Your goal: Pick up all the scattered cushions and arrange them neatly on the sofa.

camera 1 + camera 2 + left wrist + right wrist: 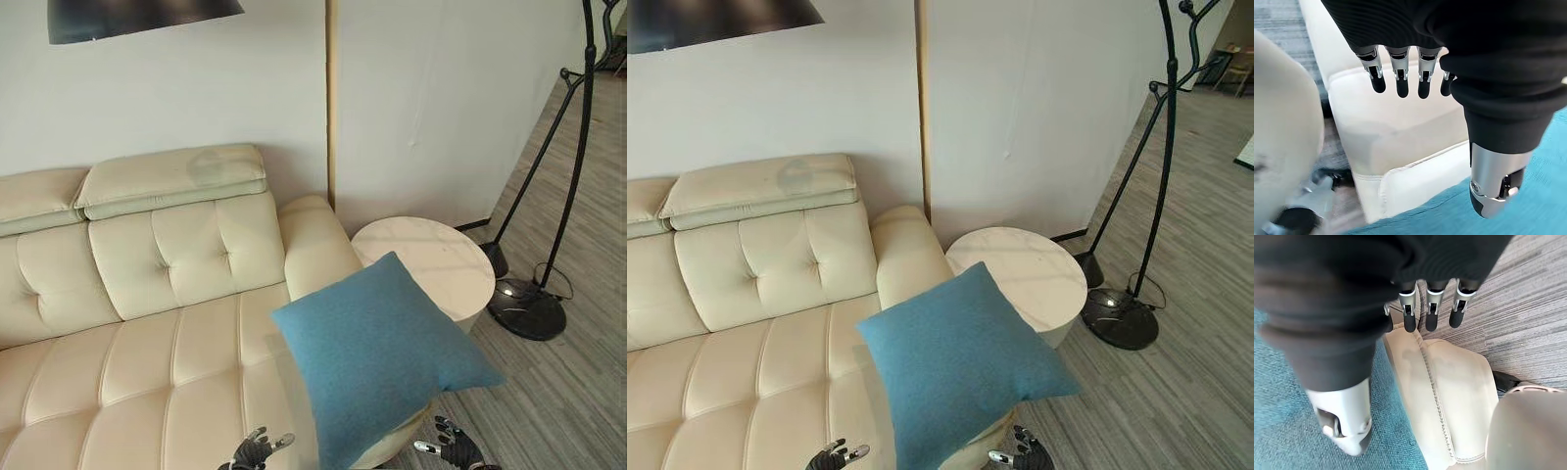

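Observation:
A blue square cushion (377,352) lies across the armrest at the right end of the cream leather sofa (147,362). My left hand (257,452) shows at the lower edge, just left of the cushion, with its fingers straight. My right hand (453,446) is low on the cushion's right side, also with straight fingers. In the wrist views each thumb (1493,191) lies beside the blue cloth (1283,431) without curling round it. Whether the cushion rests on the seat is hidden.
A round pale side table (441,259) stands right of the armrest, partly behind the cushion. A black floor lamp with a round base (529,308) rises at the right on the grey striped floor. A dark lampshade (137,15) hangs at the upper left.

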You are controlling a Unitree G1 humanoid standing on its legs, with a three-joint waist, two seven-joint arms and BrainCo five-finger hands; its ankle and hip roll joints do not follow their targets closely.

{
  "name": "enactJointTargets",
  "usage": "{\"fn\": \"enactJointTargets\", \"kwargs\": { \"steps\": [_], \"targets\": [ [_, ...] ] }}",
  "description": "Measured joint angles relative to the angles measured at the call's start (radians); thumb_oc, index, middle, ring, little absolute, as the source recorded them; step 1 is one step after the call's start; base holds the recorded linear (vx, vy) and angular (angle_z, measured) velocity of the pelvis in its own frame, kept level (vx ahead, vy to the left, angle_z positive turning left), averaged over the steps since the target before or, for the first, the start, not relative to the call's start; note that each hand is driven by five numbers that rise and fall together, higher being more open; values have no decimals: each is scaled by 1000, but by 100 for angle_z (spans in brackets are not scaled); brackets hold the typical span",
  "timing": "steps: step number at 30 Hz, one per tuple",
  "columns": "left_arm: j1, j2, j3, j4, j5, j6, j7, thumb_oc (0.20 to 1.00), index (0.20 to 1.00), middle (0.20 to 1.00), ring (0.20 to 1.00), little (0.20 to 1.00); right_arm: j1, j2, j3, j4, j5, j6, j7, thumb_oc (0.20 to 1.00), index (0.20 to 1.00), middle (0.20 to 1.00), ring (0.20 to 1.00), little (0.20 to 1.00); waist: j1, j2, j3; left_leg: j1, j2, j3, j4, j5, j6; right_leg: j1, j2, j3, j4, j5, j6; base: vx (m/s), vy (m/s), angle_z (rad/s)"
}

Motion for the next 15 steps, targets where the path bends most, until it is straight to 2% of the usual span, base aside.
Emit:
{"fn": "enactJointTargets", "kwargs": {
  "steps": [1,2,4,5,6,7,8,9,10,11,12,15],
  "targets": [
    [-2,-1,1,6,-2,-3,0,1000,1000,1000,1000,1000,-3,2,-2,9,1,-5,0,1000,1000,1000,1000,1000,2,8,-3,-9,9,1,-1,4,8,-4,2,-3,13,-6,23,-130,27,-9],
    [-2,-5,-1,9,-4,-4,1,1000,1000,1000,1000,1000,-9,6,-2,27,1,-5,0,1000,1000,1000,1000,1000,2,30,-2,-23,20,6,0,24,21,-33,4,-6,68,0,18,-93,11,5],
    [-23,26,0,44,-40,-8,3,1000,1000,1000,1000,1000,-2,33,-3,53,1,-3,0,1000,1000,1000,1000,1000,-9,-18,-9,-36,0,17,8,29,14,-90,-12,10,120,-37,34,-94,-40,18],
    [-32,29,0,48,-40,-8,5,1000,1000,1000,1000,1000,0,37,-3,53,2,-4,0,1000,1000,1000,1000,1000,-6,-26,-7,-50,3,21,22,26,17,-91,-8,16,106,-43,45,-74,-50,-1],
    [-41,7,-1,67,-40,-9,6,1000,1000,1000,1000,1000,-32,28,-8,67,6,-11,0,1000,1000,1000,1000,1000,6,33,8,-90,59,16,37,66,39,-108,29,37,157,-36,63,13,-25,-7],
    [-39,3,-5,73,-40,-7,6,1000,1000,1000,1000,1000,-37,27,-13,65,13,-13,0,1000,1000,1000,1000,1000,-4,51,3,-94,80,23,32,69,37,-126,32,70,271,-70,28,46,-74,23],
    [-35,8,-14,73,-39,-7,3,1000,1000,1000,1000,1000,-35,22,-14,64,20,-19,0,1000,1000,1000,1000,1000,-8,42,-3,-85,78,23,25,77,25,-93,-2,132,338,-129,40,67,-97,38],
    [-34,17,-16,76,-37,-4,2,1000,1000,1000,1000,1000,-39,23,-14,69,20,-19,0,1000,1000,1000,1000,1000,-3,22,-20,-77,64,22,14,95,0,-25,-27,163,237,-136,4,63,-153,10],
    [-15,13,-39,70,-36,1,-2,1000,1000,1000,1000,1000,-49,14,-13,53,20,-21,0,1000,1000,1000,1000,1000,-3,40,-19,-53,86,22,-1,95,-17,42,-5,148,112,-98,5,39,-148,-30],
    [-6,9,-52,69,-36,1,-2,1000,1000,1000,1000,1000,-63,12,-13,50,20,-23,0,1000,1000,1000,1000,1000,-3,59,-23,-44,94,23,-1,108,-36,80,2,139,38,-54,0,31,-206,-56],
    [5,-8,-52,68,-35,7,-4,1000,1000,1000,1000,1000,-65,5,0,51,20,-22,0,1000,1000,1000,1000,1000,-4,78,-23,-26,98,25,-1,117,-48,108,11,144,-2,-19,-1,23,-169,-38],
    [-9,-23,-49,90,-31,8,-18,1000,1000,1000,1000,1000,-32,-8,24,51,20,-17,0,1000,1000,1000,1000,1000,-16,98,-27,-8,107,23,-1,131,-59,129,23,140,-1,-19,1,9,-142,-2]
  ]
}}
